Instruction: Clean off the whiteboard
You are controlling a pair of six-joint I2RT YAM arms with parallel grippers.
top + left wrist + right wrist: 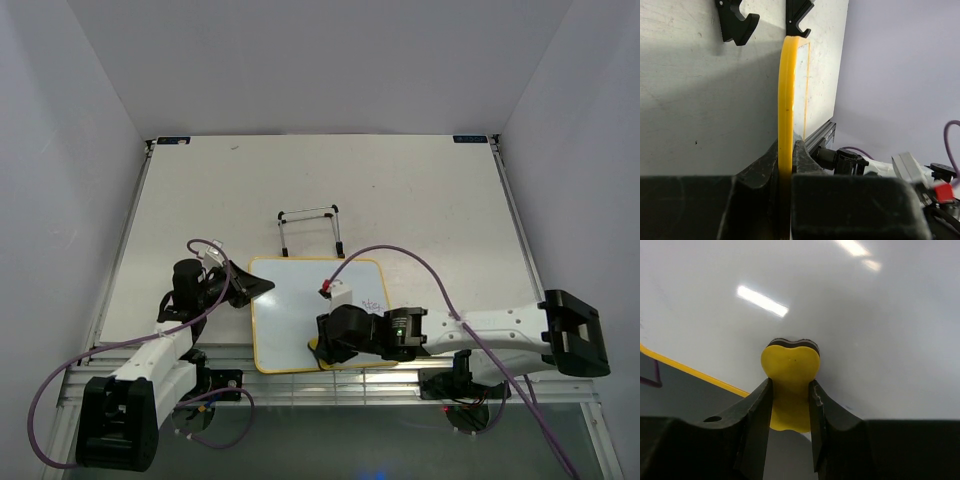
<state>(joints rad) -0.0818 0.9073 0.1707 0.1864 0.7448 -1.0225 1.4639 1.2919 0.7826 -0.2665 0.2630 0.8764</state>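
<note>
Left gripper (260, 287) closed tight, reaching rightward, right gripper (790, 392) closed on the eraser, reaching leftward

The scribble (372, 302) on the whiteboard (290, 315) is unreadable

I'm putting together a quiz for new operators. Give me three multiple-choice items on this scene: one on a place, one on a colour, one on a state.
1. Where is the wire stand?
A) beyond the far edge of the whiteboard
B) at its near edge
C) lying on top of it

2. What colour is the eraser in the right gripper?
A) blue
B) yellow
C) green

3. How are the fingers of the left gripper?
A) wide open
B) shut on the whiteboard's frame
C) shut on nothing

Key: 1 A, the top view shows it past the far edge. 2 B, the right wrist view shows yellow between the fingers. 3 B, the left wrist view shows them pinching the yellow rim.
</note>
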